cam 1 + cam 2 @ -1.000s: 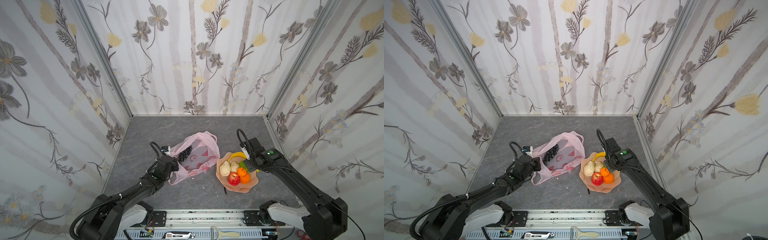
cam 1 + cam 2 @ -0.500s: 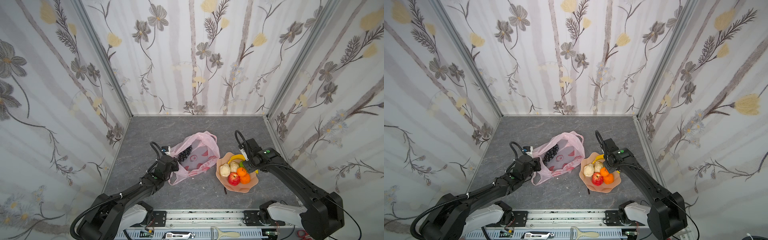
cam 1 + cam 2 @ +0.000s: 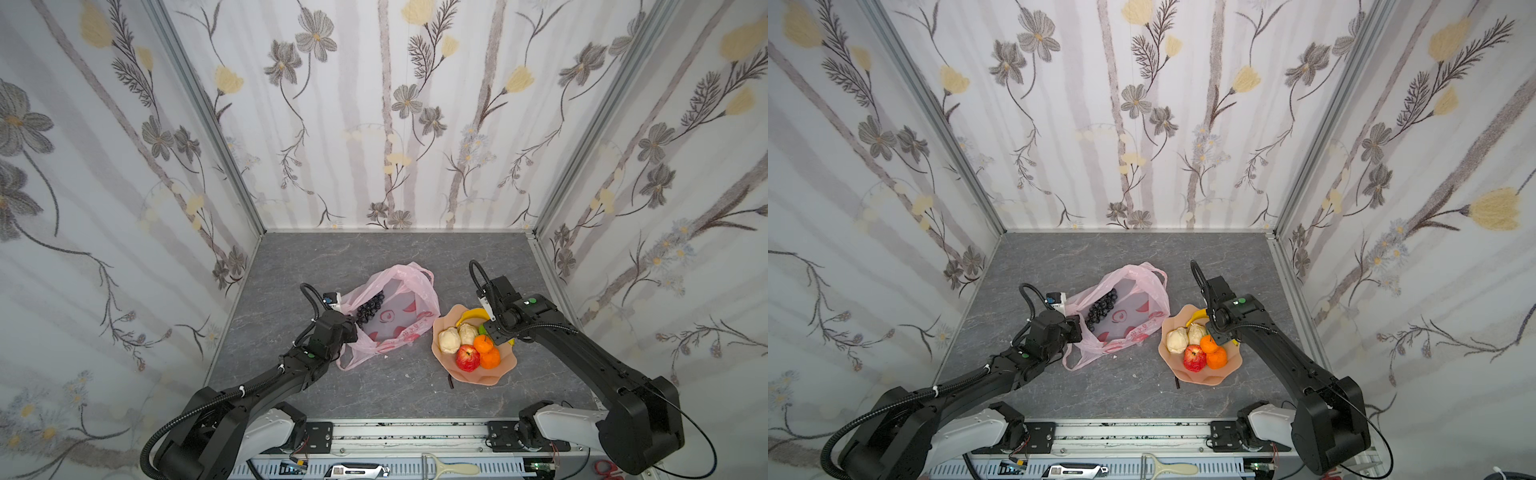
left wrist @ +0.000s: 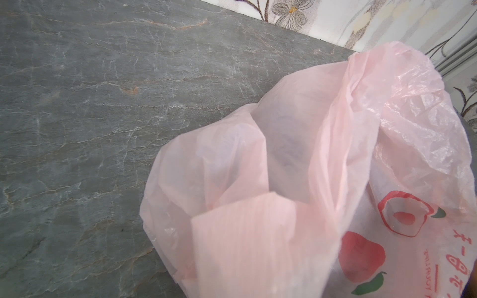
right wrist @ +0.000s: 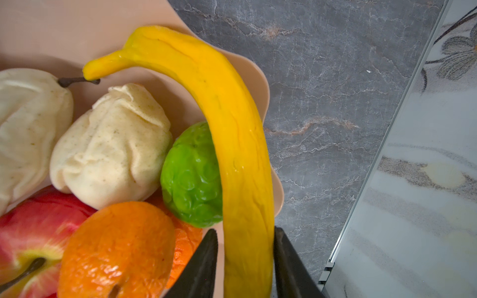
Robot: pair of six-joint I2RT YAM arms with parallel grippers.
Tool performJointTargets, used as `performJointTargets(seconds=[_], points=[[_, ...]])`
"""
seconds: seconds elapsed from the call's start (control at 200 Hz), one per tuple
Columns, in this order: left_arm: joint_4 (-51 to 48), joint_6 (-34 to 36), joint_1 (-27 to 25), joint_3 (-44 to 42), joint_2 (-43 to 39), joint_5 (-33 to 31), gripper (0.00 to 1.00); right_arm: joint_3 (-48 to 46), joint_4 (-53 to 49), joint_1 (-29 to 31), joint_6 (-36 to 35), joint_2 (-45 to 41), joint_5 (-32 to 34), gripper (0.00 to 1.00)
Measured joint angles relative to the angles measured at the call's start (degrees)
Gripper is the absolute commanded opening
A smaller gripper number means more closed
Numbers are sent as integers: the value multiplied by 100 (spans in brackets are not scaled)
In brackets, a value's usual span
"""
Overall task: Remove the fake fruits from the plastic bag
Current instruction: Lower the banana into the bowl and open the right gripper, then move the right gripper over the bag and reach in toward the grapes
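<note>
Both top views carry the whole layout: the pale-pink plastic bag [image 3: 399,307] lies mid-table with a dark grape bunch [image 3: 370,307] inside its open mouth, and just to its right the peach wavy-edged dish [image 3: 478,380] holds the other fake fruits. The left wrist view gives none of that. It shows only crinkled pink film [image 4: 284,154] printed with red apples, bunched close to the lens, with the grey table [image 4: 77,103] beyond it and no clear grapes. The left end effector [image 3: 352,327] sits at the bag's near-left edge, jaws together and pinching the film, though its fingers stay hidden in the wrist view. Over at the dish, the top views hide the right end effector under its own wrist, so the close-up has to settle it. The right end effector [image 5: 245,229] has its dark jaws apart, straddling the yellow banana [image 5: 227,116]. One finger touches the peel, and a sliver of dish shows between the other finger and the banana, which rests along the dish rim. Packed beside it are the green bumpy fruit [image 5: 191,178], two beige pears [image 5: 111,147], a red apple [image 5: 31,224] and two oranges [image 5: 116,247], all touching.
</note>
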Motion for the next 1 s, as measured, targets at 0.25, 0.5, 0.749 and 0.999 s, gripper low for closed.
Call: performJointTargets(seconds=[0.25,0.5,0.749,0.999], points=[[0,0,0,0,7,0,3,0,22,-4,37,127,44,43],[0,0,0,0,42,0,2,72,39,-4,46,160,44,50],[0,0,0,0,72,0,3,52,35,-4,48,24,46,54],[2,2,0,0,72,0,3,101,37,-31,118,-9,111,53]])
